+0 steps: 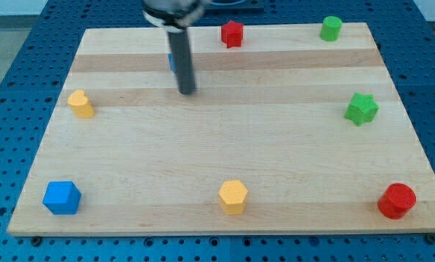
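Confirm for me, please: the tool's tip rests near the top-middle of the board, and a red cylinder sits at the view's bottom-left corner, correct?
Not quite. In the camera view the block at the bottom-left corner is a blue cube; the red cylinder sits at the bottom right. My tip does rest near the top-middle, just below a blue block mostly hidden behind the rod.

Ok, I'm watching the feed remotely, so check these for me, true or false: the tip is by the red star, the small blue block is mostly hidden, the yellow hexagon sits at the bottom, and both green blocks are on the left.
1. My tip touches the red star. False: it stands well apart, lower and to the view's left.
2. The small blue block is mostly hidden behind the rod. True.
3. The yellow hexagon sits near the view's bottom edge. True.
4. The green cylinder and green star are on the view's left. False: both are on the right.
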Tool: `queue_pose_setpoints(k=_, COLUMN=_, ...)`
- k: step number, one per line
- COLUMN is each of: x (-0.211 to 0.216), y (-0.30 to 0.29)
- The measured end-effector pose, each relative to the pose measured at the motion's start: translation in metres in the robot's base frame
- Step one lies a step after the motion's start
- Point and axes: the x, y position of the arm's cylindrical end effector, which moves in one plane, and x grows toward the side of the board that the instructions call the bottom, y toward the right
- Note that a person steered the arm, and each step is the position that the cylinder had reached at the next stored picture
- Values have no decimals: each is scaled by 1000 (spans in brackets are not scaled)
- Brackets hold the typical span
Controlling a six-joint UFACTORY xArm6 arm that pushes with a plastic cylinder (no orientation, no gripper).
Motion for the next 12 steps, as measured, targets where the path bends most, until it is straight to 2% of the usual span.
queue_pose_setpoints(k=1, x=58, y=79)
queue_pose_setpoints(k=2, x=118, y=133)
queue_pose_setpoints(k=4, x=224, y=155)
queue_pose_setpoints(k=5, x=227, y=164)
queue_pose_setpoints(k=6, x=227, y=227)
queue_pose_setpoints(k=8, x=225, y=207)
queue_pose_setpoints(k=9, x=178, y=196)
queue_pose_setpoints(k=10, x=116, y=233)
queue_pose_setpoints(k=11, x=129, y=332)
queue_pose_setpoints(k=12, x=218, y=348)
